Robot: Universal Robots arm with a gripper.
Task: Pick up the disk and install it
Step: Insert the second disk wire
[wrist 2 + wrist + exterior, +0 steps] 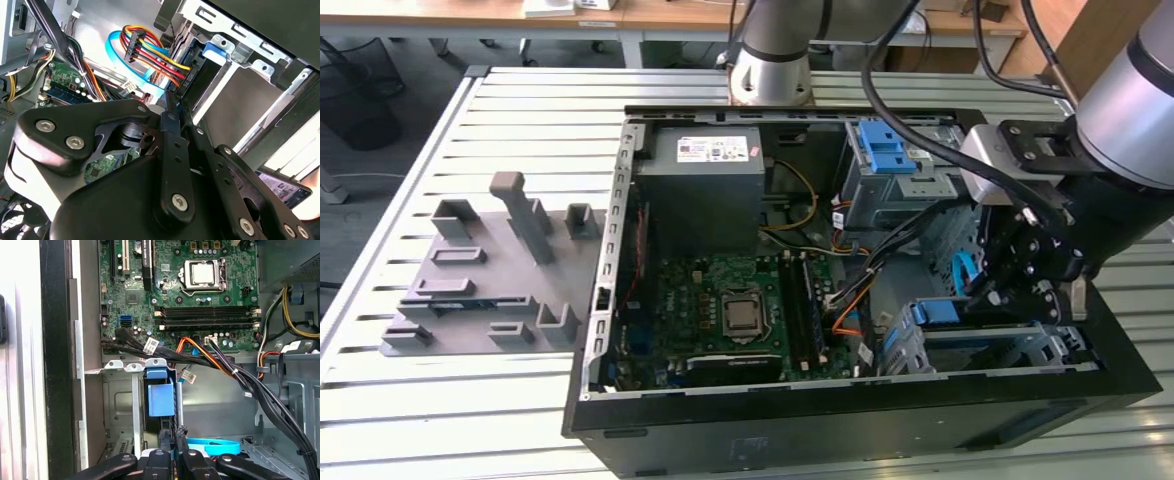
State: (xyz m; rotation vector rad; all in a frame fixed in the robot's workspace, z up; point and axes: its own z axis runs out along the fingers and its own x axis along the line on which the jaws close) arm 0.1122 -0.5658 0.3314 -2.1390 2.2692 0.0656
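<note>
The disk (945,313) stands on edge in the drive bay at the case's front corner, on the exterior view's right, with its blue carrier bracket (160,394) towards the motherboard. In the second wrist view the disk (201,85) shows as a dark slab with a blue tab, inside the grey metal bay (250,95). My gripper (994,295) reaches down into the case just behind the disk. Its fingers (165,442) lie close together at the disk's rear edge, with something thin held between them. The gripper (173,102) tips end beside a black cable plug (187,80); whether they touch the disk is unclear.
Black, orange and red cables (200,357) and a light blue cable (215,446) run close past the bay. The motherboard (734,310), grey power supply (707,180) and an upper cage with a blue latch (894,155) share the case. A grey fixture (487,270) lies on the table.
</note>
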